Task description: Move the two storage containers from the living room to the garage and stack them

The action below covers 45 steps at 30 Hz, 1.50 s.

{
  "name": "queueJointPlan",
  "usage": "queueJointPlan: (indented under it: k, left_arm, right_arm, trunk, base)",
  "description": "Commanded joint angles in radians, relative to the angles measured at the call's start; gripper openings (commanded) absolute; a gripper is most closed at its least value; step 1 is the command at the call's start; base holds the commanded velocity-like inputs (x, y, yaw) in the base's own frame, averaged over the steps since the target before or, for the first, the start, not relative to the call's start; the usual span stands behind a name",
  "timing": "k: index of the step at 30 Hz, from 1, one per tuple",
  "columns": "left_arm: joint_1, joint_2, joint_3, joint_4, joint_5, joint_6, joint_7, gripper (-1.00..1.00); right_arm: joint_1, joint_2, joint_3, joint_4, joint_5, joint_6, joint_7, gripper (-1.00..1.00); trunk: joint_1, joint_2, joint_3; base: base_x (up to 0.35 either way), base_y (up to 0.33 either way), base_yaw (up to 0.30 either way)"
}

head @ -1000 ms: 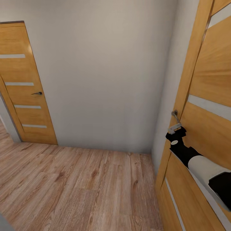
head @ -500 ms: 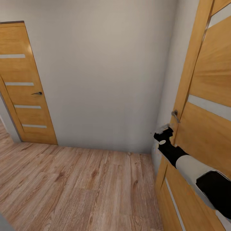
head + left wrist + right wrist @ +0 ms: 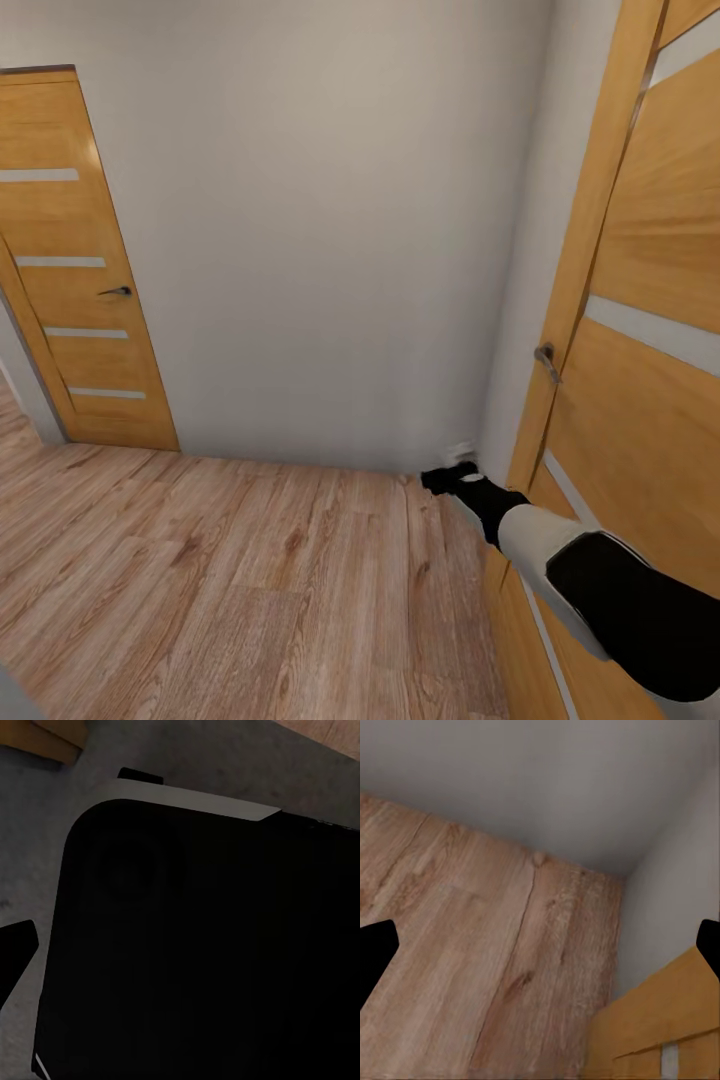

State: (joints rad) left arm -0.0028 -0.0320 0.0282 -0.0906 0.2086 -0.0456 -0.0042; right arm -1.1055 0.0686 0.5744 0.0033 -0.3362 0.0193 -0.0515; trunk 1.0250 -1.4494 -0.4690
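Observation:
The storage containers and the garage are out of view. I face a corner of a hallway with light wood-plank flooring (image 3: 250, 570). My right gripper (image 3: 452, 468) hangs low near the corner, just left of the wooden door (image 3: 640, 400) on the right and below its metal handle (image 3: 547, 362). In the right wrist view its two fingertips (image 3: 375, 952) stand wide apart with nothing between them, over the planks. In the left wrist view one fingertip (image 3: 15, 949) shows at the edge, beside a black part of my own body (image 3: 202, 945).
A pale wall (image 3: 330, 230) closes the hallway ahead. A second wooden door (image 3: 75, 270) with a dark handle (image 3: 117, 291) stands shut at the left. The right door is very close to my right arm.
My right arm has come away from the right door's handle and swung down and to the left, toward the floor corner. The camera has not moved.

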Motion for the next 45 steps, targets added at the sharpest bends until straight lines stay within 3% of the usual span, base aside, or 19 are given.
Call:
queueJointPlan:
  k: [1, 3, 6, 9, 10, 11, 17, 21, 28, 34, 45]
  left_arm:
    - [0.0, 0.0, 0.002, 0.0, 0.005, -0.003, 0.0, 1.0]
    - [0.0, 0.0, 0.002, 0.0, 0.005, -0.003, 0.0, 1.0]
    - [0.0, 0.0, 0.002, 0.0, 0.005, -0.003, 0.0, 1.0]
    - [0.0, 0.0, 0.003, 0.0, 0.005, -0.003, 0.0, 1.0]
    - [0.0, 0.0, 0.003, 0.0, 0.005, -0.003, 0.0, 1.0]
    - [0.0, 0.0, 0.003, 0.0, 0.005, -0.002, 0.0, 1.0]
    - [0.0, 0.0, 0.003, 0.0, 0.005, -0.002, 0.0, 1.0]
    - [0.0, 0.0, 0.003, 0.0, 0.005, -0.003, 0.0, 1.0]
    - [0.0, 0.0, 0.002, 0.0, 0.005, -0.003, 0.0, 1.0]
    - [0.0, 0.0, 0.002, 0.0, 0.005, -0.003, 0.0, 1.0]
    - [0.0, 0.0, 0.004, 0.0, 0.005, -0.003, 0.0, 1.0]
  right_arm:
    - [0.01, -0.001, 0.009, 0.011, -0.033, 0.003, 0.026, 1.0]
    - [0.073, -0.009, 0.009, 0.023, -0.06, 0.005, 0.06, 1.0]
    - [0.201, -0.05, 0.009, 0.028, -0.078, 0.008, 0.079, 1.0]
    - [0.376, -0.088, 0.009, 0.03, -0.084, 0.017, 0.093, 1.0]
    - [0.406, -0.091, 0.009, 0.03, -0.085, 0.015, 0.095, 1.0]
    - [0.494, -0.099, 0.009, 0.03, -0.085, 0.013, 0.097, 1.0]
    - [0.726, -0.116, 0.01, 0.03, -0.085, 0.02, 0.101, 1.0]
    - [0.788, -0.116, 0.01, 0.03, -0.086, 0.011, 0.097, 1.0]
    - [0.826, -0.118, 0.01, 0.031, -0.083, 0.014, 0.09, 1.0]
    - [0.892, -0.118, 0.011, 0.03, -0.079, -0.005, 0.09, 1.0]
    - [0.898, -0.116, 0.012, 0.03, -0.081, -0.009, 0.093, 1.0]
  trunk:
    - [0.0, -0.001, -0.001]
    - [0.0, -0.001, -0.001]
    - [0.0, -0.001, -0.001]
    - [0.0, -0.001, -0.001]
    - [0.0, -0.001, -0.001]
    - [0.0, -0.001, -0.001]
    - [0.0, -0.001, -0.001]
    - [0.0, -0.001, -0.001]
    - [0.0, -0.001, -0.001]
    - [0.0, -0.001, -0.001]
    - [0.0, -0.001, -0.001]
  base:
    - [0.0, 0.0, 0.0]
    - [0.0, 0.0, 0.0]
    - [0.0, 0.0, 0.0]
    - [0.0, 0.0, 0.0]
    - [0.0, 0.0, 0.0]
    - [0.0, 0.0, 0.0]
    - [0.0, 0.0, 0.0]
    - [0.0, 0.0, 0.0]
    - [0.0, 0.0, 0.0]
    - [0.0, 0.0, 0.0]
    - [0.0, 0.0, 0.0]
